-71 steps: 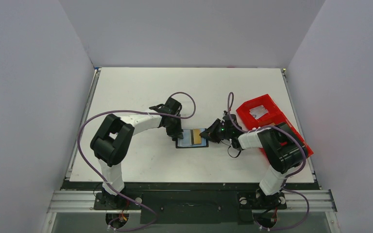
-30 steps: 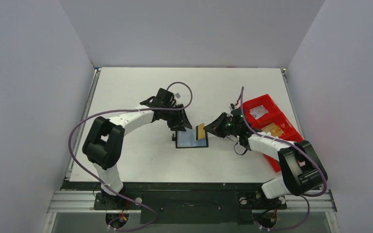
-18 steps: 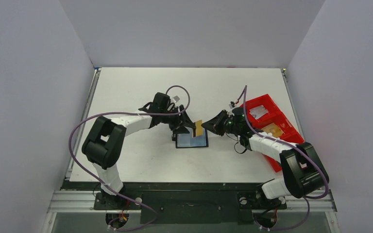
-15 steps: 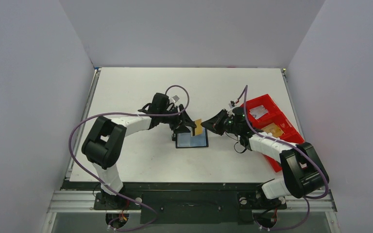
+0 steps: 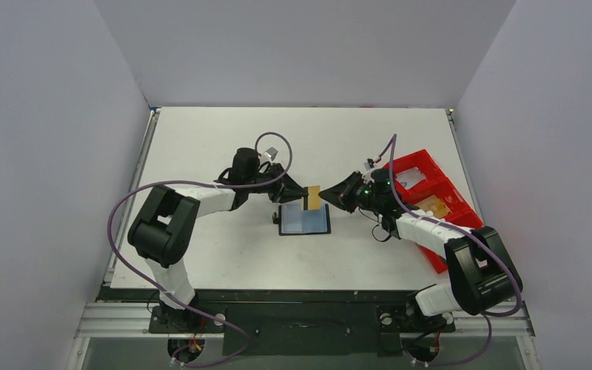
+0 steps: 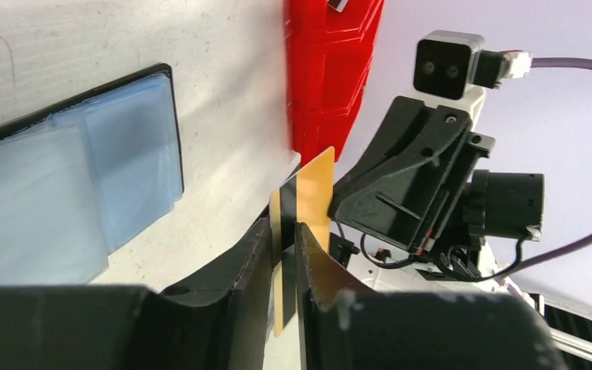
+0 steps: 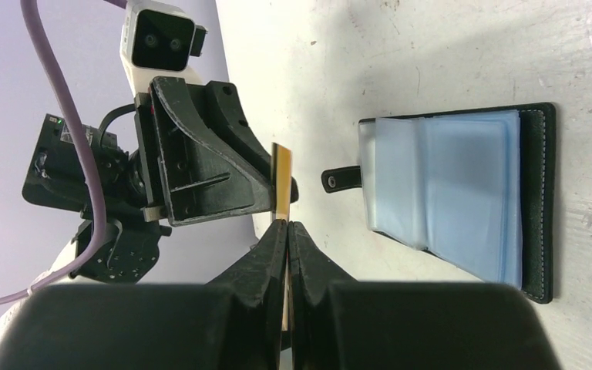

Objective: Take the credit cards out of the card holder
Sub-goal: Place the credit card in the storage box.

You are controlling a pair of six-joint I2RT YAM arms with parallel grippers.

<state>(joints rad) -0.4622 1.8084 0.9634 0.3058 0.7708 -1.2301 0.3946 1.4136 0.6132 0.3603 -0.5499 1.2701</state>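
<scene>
The card holder (image 5: 304,220) lies open and flat on the desk (image 5: 223,139), midway between the left and right edges and somewhat nearer the near edge. Its blue-grey inner face is up. Its long axis runs left to right, parallel to the near edge, and the closing tab (image 7: 339,179) points toward the left edge.

We find one credit card (image 5: 313,197) in the air above the holder's far edge, touching neither the holder nor the desk. The right tool (image 7: 285,225) is pressed together on its right edge. The left tool (image 6: 283,228) has a finger on each side of the card with a narrow gap showing, and we judge it is not yet gripping.

Risks noted:
- The card drops if the right tool lets go before the left has closed (the card is thin and slick, with little margin).
- The card bends or twists if both tools pull while clamped at different angles.
- A dropped card may land back on the holder, which nothing pins down, and knock it out of place.

We cannot tell whether the translucent sleeves hold further cards.
</scene>
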